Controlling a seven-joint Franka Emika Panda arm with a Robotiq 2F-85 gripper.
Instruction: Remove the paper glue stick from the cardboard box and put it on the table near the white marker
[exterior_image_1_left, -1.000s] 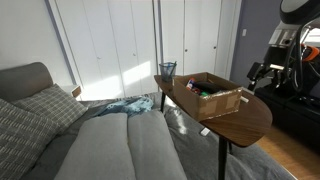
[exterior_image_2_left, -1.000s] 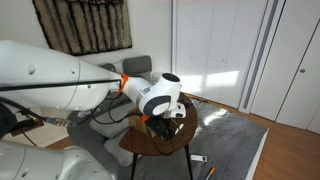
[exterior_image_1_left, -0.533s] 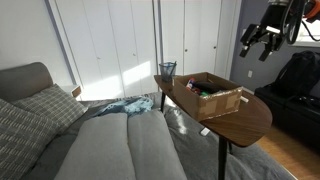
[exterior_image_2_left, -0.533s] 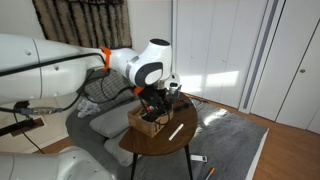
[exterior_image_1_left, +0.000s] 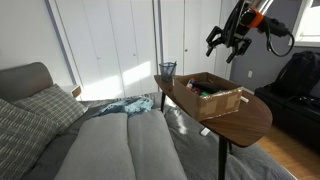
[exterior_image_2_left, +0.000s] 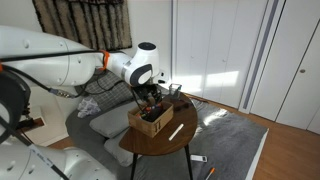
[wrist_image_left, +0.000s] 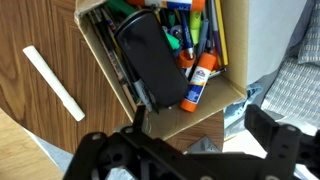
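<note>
As the gripper (wrist_image_left: 193, 120) gapes, glue stick (wrist_image_left: 201, 72) lies below — boxed.

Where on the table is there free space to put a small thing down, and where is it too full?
Bare wood lies on both sides of the white marker: between it and the cardboard box, and out to the table edge. The box itself is crowded with pens and a black pouch.

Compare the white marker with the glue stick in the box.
The white marker lies on the table; the glue stick lies inside the cardboard box. The marker is plain white; the glue stick has an orange cap and blue label. The marker looks longer and thinner than the glue stick. Both lie flat.
</note>
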